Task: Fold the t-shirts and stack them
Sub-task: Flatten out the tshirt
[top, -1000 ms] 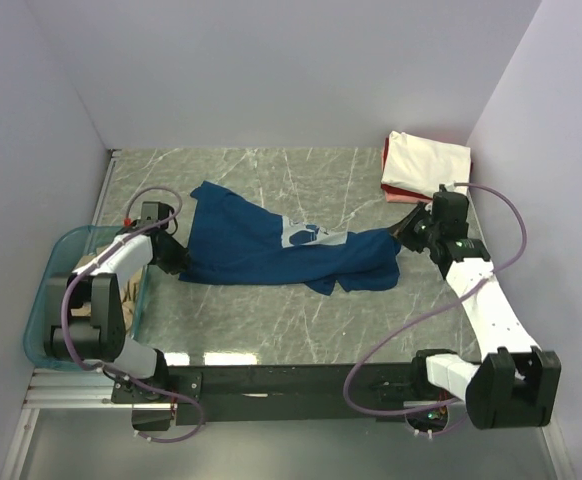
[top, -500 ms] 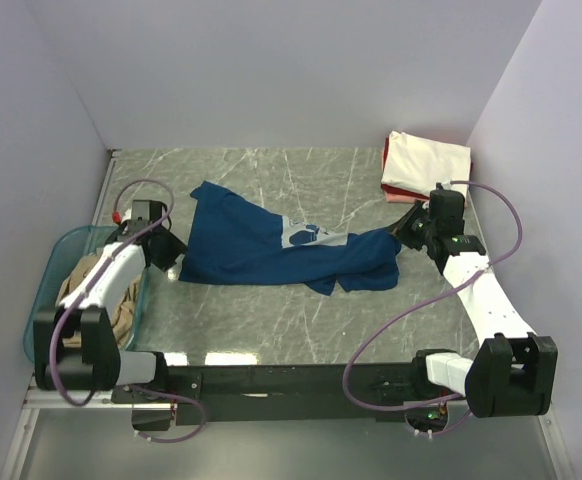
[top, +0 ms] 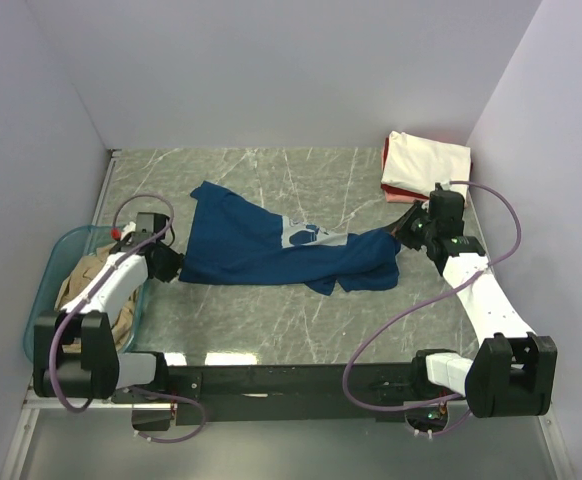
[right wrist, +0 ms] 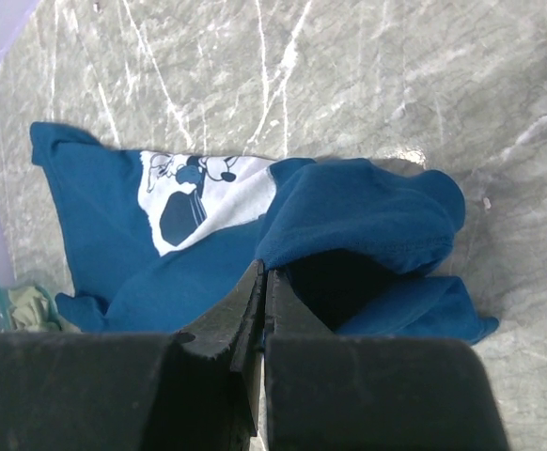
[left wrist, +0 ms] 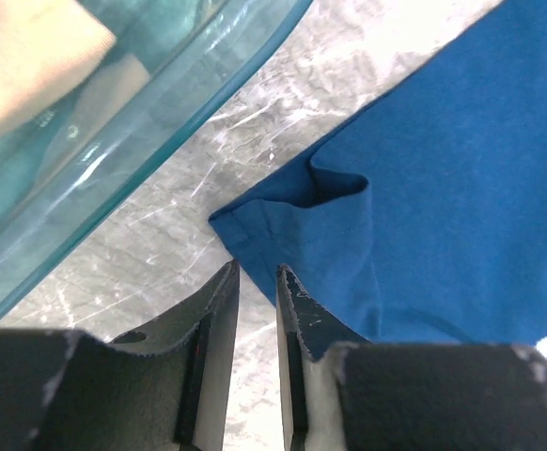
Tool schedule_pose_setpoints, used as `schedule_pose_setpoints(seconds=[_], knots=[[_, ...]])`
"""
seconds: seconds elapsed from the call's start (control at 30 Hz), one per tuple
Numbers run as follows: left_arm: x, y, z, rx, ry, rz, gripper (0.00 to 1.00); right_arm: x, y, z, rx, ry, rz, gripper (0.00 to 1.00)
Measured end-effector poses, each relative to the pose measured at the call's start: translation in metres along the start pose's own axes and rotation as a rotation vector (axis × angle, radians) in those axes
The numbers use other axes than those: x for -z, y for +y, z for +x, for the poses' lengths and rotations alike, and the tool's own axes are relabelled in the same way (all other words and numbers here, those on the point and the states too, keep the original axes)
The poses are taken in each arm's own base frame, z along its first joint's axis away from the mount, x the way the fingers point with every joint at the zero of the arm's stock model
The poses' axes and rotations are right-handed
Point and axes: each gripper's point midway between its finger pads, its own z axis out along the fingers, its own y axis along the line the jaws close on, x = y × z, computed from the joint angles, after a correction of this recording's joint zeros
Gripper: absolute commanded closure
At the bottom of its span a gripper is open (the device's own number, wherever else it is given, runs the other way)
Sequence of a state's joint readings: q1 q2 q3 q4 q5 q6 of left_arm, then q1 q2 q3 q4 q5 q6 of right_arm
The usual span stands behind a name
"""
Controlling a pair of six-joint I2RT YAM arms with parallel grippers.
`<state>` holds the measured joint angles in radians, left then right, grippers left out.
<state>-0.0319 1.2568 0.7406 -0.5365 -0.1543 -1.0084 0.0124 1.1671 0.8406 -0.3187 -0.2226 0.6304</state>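
Observation:
The navy t-shirt (top: 261, 250) with a pale mouse print (top: 306, 235) lies crumpled across the marble table. My left gripper (top: 174, 265) sits at its left corner. In the left wrist view the shirt's (left wrist: 443, 188) hem corner lies just ahead of my gripper (left wrist: 257, 274), whose jaws stand narrowly apart and hold nothing. My right gripper (top: 401, 230) is shut on the shirt's right edge. In the right wrist view the gripper (right wrist: 264, 272) pinches a raised fold of the shirt (right wrist: 367, 211). A folded cream t-shirt (top: 426, 160) lies on a red one (top: 386, 172) at the back right.
A translucent teal tub (top: 46, 300) stands at the left table edge with a tan t-shirt (top: 91, 280) inside; its wall (left wrist: 161, 122) is close to my left gripper. Walls enclose the table on the left, back and right.
My left arm is still over the tub and its gripper has barely moved near the shirt's left corner. My right gripper has barely moved and still holds the shirt.

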Motion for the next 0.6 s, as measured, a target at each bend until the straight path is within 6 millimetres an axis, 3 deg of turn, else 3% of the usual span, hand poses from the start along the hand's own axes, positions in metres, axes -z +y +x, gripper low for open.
schedule_pose_setpoints(seconds=[0.37,0.6], knots=[[-0.035,0.011,0.025,-0.018,0.08,-0.101,0.67,-0.002,0.0,0.003,0.001,0.005,-0.012,1.0],[-0.039,0.003,0.024,-0.023,0.074,-0.091,0.64,-0.003,0.0,0.006,0.001,0.013,-0.025,1.0]])
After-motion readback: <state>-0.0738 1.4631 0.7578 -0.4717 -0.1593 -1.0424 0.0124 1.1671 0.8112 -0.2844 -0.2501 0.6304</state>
